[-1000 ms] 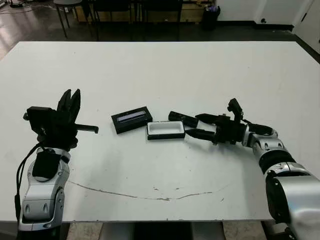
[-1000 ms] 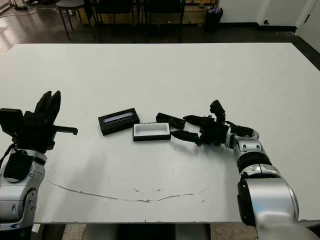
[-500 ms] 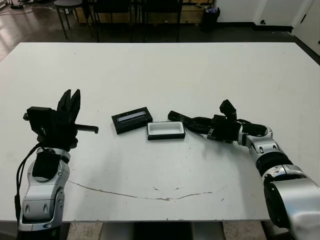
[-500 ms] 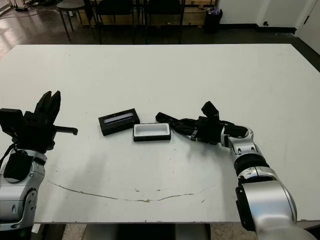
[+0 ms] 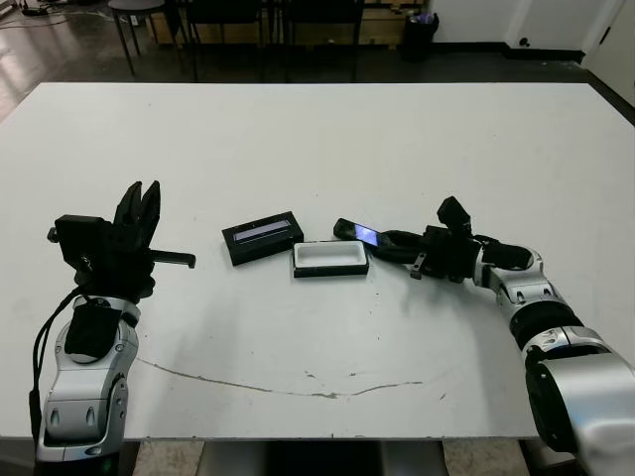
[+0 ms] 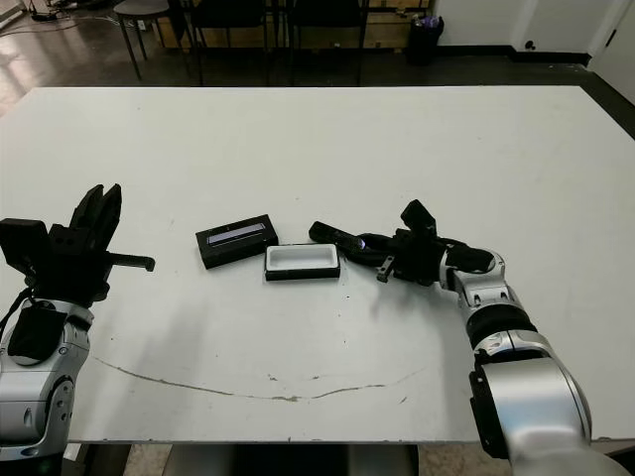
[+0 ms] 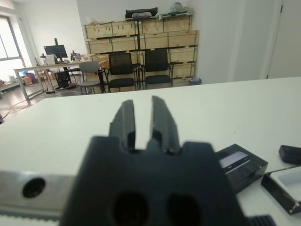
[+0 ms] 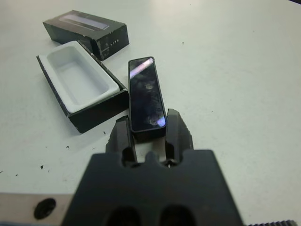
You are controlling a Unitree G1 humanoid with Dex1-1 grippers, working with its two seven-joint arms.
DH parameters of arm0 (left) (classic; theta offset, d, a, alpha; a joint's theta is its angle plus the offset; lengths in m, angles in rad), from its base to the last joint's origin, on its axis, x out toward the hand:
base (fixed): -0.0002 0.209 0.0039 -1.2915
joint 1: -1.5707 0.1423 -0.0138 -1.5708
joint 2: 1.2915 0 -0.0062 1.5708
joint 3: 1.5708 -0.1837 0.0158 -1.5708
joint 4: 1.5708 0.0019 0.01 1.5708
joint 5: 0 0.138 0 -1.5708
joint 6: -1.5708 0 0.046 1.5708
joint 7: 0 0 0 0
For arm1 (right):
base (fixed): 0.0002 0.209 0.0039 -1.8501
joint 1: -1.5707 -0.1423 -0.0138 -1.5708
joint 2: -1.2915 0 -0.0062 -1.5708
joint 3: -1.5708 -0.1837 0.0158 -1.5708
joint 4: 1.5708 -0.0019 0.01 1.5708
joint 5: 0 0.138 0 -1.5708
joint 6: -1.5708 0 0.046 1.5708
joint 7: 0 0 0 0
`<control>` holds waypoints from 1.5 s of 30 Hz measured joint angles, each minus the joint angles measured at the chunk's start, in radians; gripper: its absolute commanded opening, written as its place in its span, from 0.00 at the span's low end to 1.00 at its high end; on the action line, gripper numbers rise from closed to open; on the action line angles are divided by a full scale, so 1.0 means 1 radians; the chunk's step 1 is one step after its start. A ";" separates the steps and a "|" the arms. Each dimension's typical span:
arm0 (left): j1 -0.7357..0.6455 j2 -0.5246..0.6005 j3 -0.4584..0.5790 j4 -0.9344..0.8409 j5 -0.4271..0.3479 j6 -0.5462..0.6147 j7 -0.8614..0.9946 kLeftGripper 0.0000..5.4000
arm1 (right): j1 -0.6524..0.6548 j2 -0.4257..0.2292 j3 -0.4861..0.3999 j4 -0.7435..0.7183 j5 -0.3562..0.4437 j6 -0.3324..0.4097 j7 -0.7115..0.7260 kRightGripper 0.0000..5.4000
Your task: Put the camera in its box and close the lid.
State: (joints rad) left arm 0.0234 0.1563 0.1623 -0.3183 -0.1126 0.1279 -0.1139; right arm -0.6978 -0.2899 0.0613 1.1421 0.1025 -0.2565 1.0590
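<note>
Camera (image 8: 146, 96) is clamped at one end between the two black fingers of the right gripper (image 8: 148, 134), its glossy face turned up and showing a bluish-white patch. In the head view the camera (image 5: 359, 235) lies low over the white table (image 5: 327, 139), at about 1 o'clock from the box (image 5: 329, 258). Its free end is just beside the box's right far corner; I cannot tell whether they touch. The box is open, white lining upward, and nothing lies inside it. The lid (image 5: 262, 237) rests flat at about 10 o'clock from the box, with the pale stripe on top; its near right corner comes very close to the box's far left corner.

The right arm reaches in from 3 o'clock, low over the table. The left gripper (image 5: 139, 203) is held up above the table's left part, well apart from all three things, at about 9 o'clock from the lid. Its fingers (image 7: 159, 117) stand a little apart and nothing is between them.

Around the three things the table is bare on every side. Toward 12 o'clock there is a wide white area up to the far edge. Toward 6 o'clock a thin dark curved mark (image 5: 298, 387) runs across the surface, between the box and the near edge.
</note>
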 measured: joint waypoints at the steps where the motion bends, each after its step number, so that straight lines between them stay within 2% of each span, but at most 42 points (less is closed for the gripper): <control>1: 0.000 0.000 0.000 0.000 0.000 0.000 0.000 0.00 | 0.001 0.000 -0.025 0.007 0.024 0.014 0.011 0.00; 6: 0.001 0.000 -0.003 0.000 0.000 0.000 0.000 0.00 | -0.020 -0.001 -0.153 0.034 0.149 0.174 0.106 0.00; 11: 0.001 -0.001 -0.007 0.000 0.000 0.000 0.001 0.00 | -0.025 -0.005 -0.211 0.035 0.195 0.219 0.202 0.00; 27: 0.001 -0.014 -0.048 0.000 0.023 -0.015 0.032 0.00 | -0.045 0.005 -0.208 0.030 0.183 0.267 0.295 0.00; 31: 0.001 -0.018 -0.053 0.007 0.024 -0.024 0.035 0.00 | -0.058 0.008 -0.184 0.034 0.156 0.260 0.316 0.00; 38: 0.001 -0.028 -0.063 0.016 0.037 -0.028 0.045 0.00 | -0.074 0.008 -0.128 0.021 0.091 0.204 0.332 0.00; 45: 0.002 -0.042 -0.066 0.018 0.039 -0.029 0.050 0.00 | -0.161 -0.004 -0.052 -0.002 0.012 0.191 0.373 0.00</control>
State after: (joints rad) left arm 0.0255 0.1142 0.0964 -0.3004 -0.0740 0.0990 -0.0634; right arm -0.8588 -0.2940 0.0094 1.1397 0.1147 -0.0657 1.4318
